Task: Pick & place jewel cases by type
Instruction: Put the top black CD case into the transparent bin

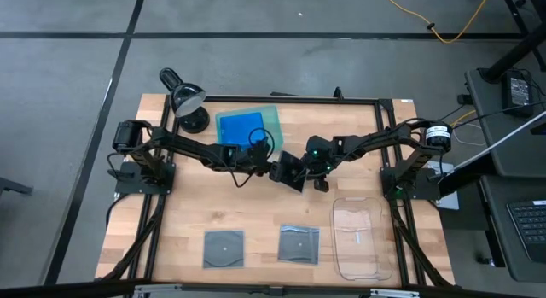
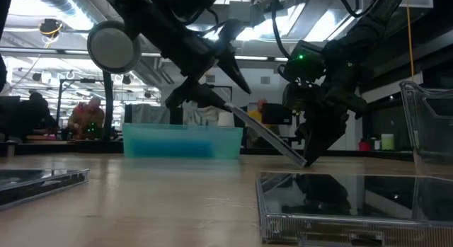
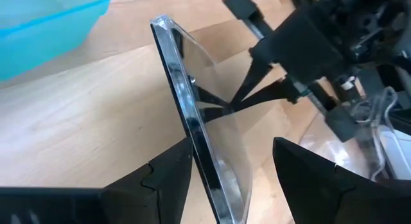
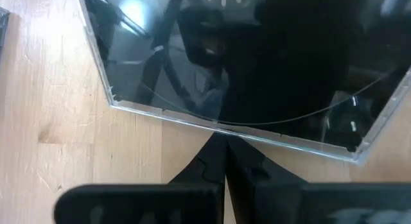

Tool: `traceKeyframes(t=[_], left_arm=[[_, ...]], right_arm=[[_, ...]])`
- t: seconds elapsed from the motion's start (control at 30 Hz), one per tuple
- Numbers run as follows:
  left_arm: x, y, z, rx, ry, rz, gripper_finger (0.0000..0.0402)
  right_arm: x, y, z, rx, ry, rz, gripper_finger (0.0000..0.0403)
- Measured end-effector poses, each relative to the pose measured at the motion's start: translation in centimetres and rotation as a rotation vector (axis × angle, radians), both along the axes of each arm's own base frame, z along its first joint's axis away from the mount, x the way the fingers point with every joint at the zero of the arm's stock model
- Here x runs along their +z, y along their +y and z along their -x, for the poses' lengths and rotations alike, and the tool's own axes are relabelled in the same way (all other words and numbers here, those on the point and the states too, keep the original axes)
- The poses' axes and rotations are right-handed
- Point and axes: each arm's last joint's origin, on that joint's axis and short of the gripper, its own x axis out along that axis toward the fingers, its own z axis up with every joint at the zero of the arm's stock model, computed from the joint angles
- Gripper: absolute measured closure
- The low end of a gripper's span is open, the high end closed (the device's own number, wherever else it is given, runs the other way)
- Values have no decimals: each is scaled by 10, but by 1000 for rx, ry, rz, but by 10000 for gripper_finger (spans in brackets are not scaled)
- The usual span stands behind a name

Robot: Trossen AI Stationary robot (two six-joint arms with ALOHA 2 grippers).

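Note:
A grey-clear square jewel case [image 1: 291,172] stands tilted at mid-table, its lower edge [image 2: 303,162] on the wood. My left gripper [image 3: 231,147] is open, its fingers astride the case's raised end. My right gripper [image 4: 225,139] is shut, pointing down at the case's lower edge. Two more grey-clear cases [image 1: 223,248] [image 1: 299,243] lie flat near the near edge. Bright blue cases [image 1: 241,125] lie in the green tray [image 1: 273,119] at the far side. My left gripper has the case's raised end [image 3: 192,131] between its open fingers, slanting down from the table's left. One finger [image 3: 168,176] touches the case's face; the other finger [image 3: 302,169] stands apart from it. My right gripper has its shut fingertips [image 4: 215,150] against the case's lower edge [image 4: 225,126], slanting down from the table's right. That edge rests on the table and the case tilts up away from it.
A clear plastic tray [image 1: 358,240] sits at the near right. A black desk lamp [image 1: 189,102] stands at the far left corner beside the green tray. Bare wood lies at mid-left [image 1: 188,195].

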Motion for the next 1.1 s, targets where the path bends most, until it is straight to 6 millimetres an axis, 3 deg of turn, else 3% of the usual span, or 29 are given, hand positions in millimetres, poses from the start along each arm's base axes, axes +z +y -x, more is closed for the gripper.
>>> traceKeyframes(t=[0.23,0.77,1.1], left_arm=[[12,-1,-7,-47,-23,-50,194],[13,0,-8,-69,-24,-101,195],[14,1,-10,-93,-42,-115,229]], right_arm=[[0,0,0,1,-1,1,393],[0,0,0,4,-4,3,393],[0,0,0,20,-9,12,393]])
